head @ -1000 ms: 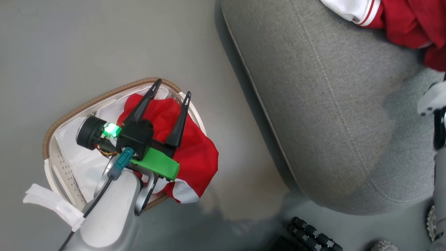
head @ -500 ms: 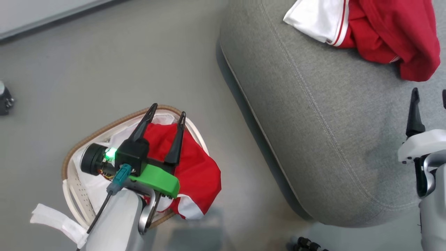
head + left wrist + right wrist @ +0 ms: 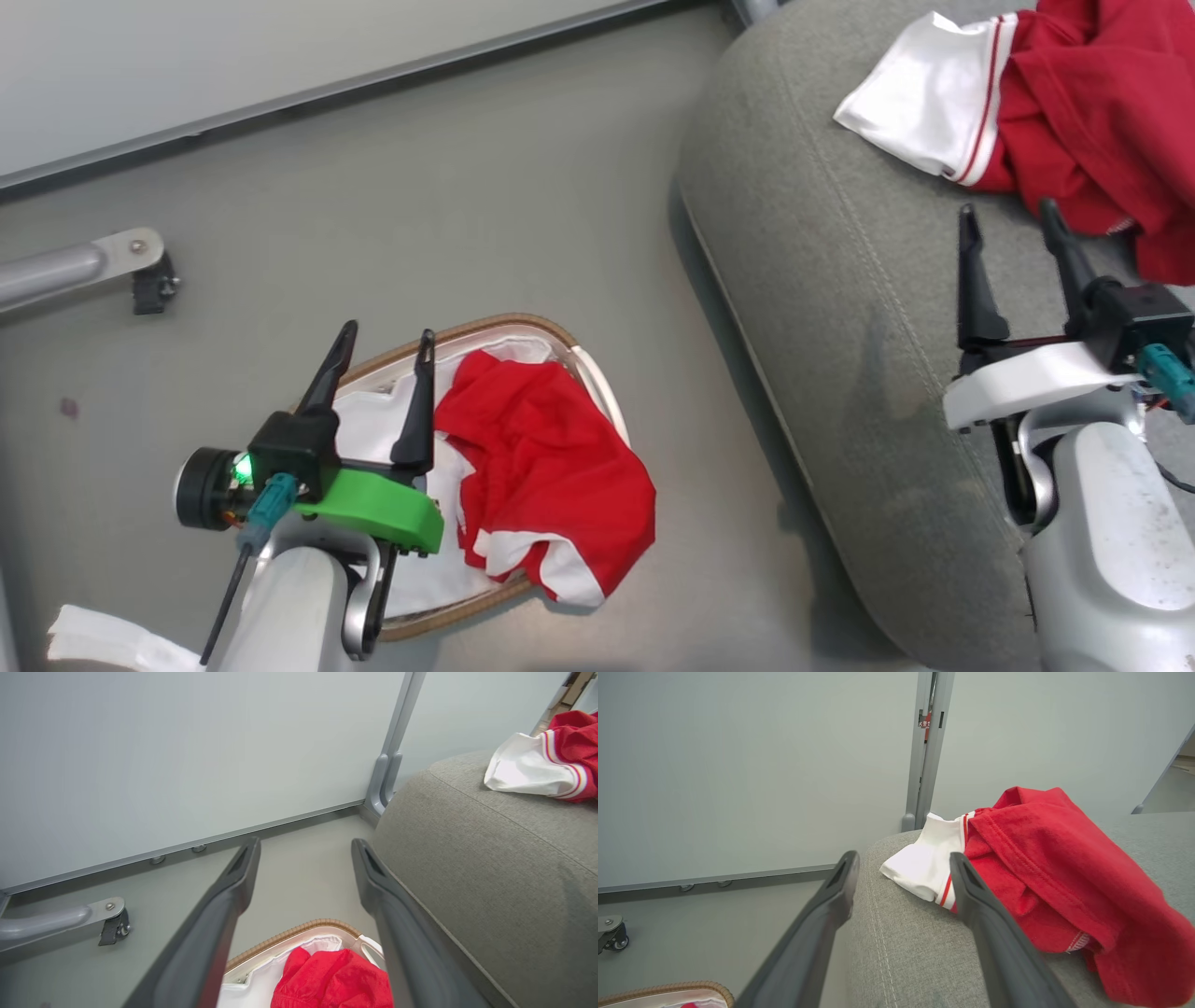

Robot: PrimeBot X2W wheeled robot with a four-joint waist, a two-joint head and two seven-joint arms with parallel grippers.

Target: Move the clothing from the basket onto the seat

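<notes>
One red garment with a white panel [image 3: 1074, 112] lies on the grey seat [image 3: 840, 308] at the upper right; the right wrist view shows this same garment [image 3: 1041, 872] on the seat [image 3: 896, 952]. Another red garment [image 3: 546, 476] sits in the white basket with the brown woven rim [image 3: 485, 329] on the floor, draping over its right side. My left gripper [image 3: 385, 338] hovers open above the basket's left half, empty. Over the seat, my right gripper [image 3: 1013, 217] is open and empty, just short of the garment there. The left wrist view shows the basket garment [image 3: 331, 980] below open fingers [image 3: 224, 905].
A pale partition wall with a grey base rail [image 3: 327, 84] runs along the back. A grey metal leg with a caster [image 3: 140, 271] stands on the floor at the left. Bare grey floor [image 3: 607, 243] separates the basket from the seat.
The camera has tilted up, shifting the whole picture. My right gripper has opened and drawn back from the garment lying on the seat. My left gripper now hangs over the basket's left side.
</notes>
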